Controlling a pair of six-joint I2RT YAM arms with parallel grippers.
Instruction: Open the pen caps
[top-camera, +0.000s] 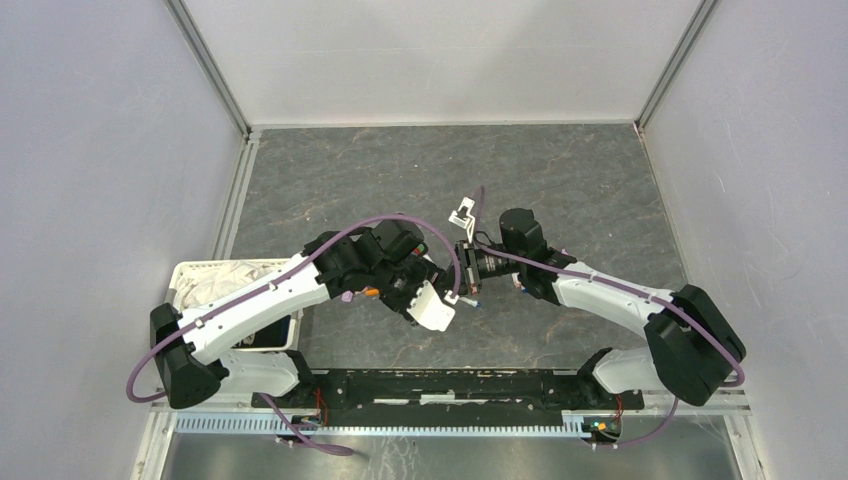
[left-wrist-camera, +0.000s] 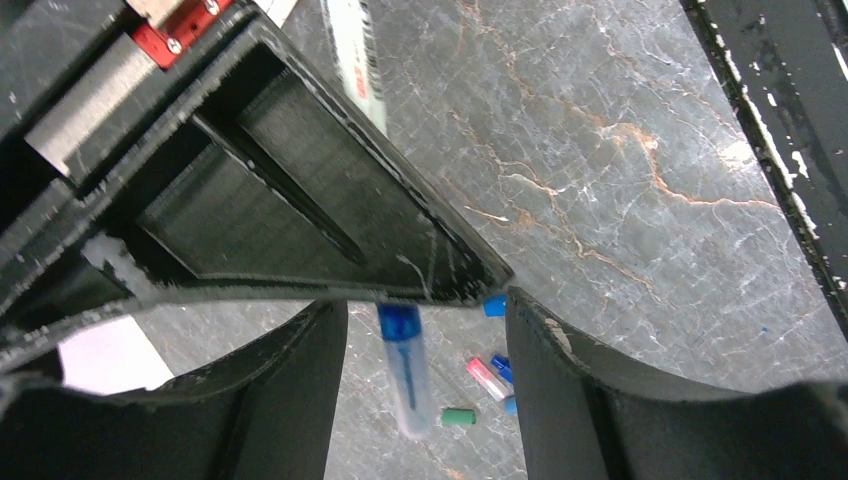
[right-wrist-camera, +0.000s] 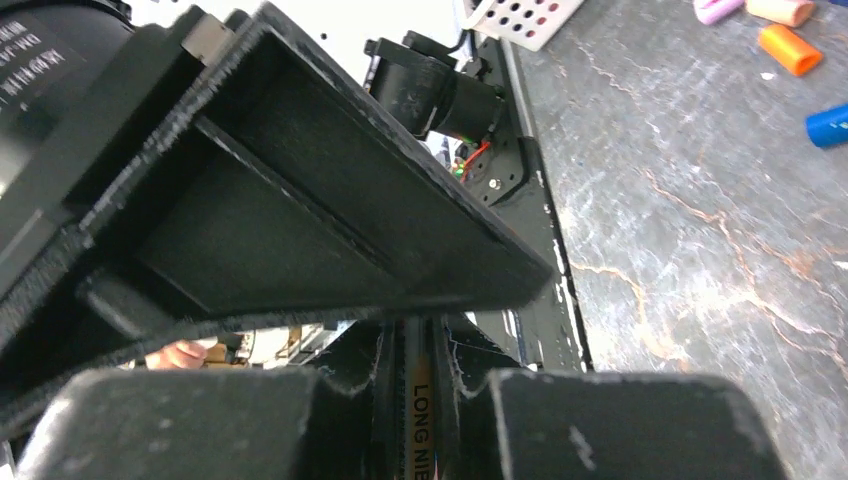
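Two tools meet at one pen (right-wrist-camera: 418, 400). The right tool (right-wrist-camera: 415, 350) is clamped together on it, and the printed barrel runs through the narrow slit between the fingers. The left tool (left-wrist-camera: 427, 320) faces the pen with its jaws apart and grips nothing. In the gap between its fingers (left-wrist-camera: 250, 400) a short piece (left-wrist-camera: 405, 370) shows, with a blue collar and a pale, blurred body, touching neither finger. I cannot tell whether it is a cap or a pen.

Several loose pen caps lie on the dark, veined bench (left-wrist-camera: 640, 150) below the pen. A blue cap (left-wrist-camera: 494, 305) is nearest, and a pink one (left-wrist-camera: 487, 378) and a green one (left-wrist-camera: 458, 416) lie a little farther off. More caps lie well away from the pen in the right wrist view: an orange cap (right-wrist-camera: 788, 48), another blue cap (right-wrist-camera: 828, 125), a lilac one (right-wrist-camera: 715, 10) and a pale orange one (right-wrist-camera: 780, 10), all on their sides and apart from one another.

Well to the left of the pen, at the bench's near left, stands a white perforated basket (top-camera: 230, 263). It holds a crumpled white cloth (top-camera: 225, 282), and the left arm crosses over part of it. No pen or cap can be made out inside it.

A small white bracket (top-camera: 462, 212) is mounted on the right tool.
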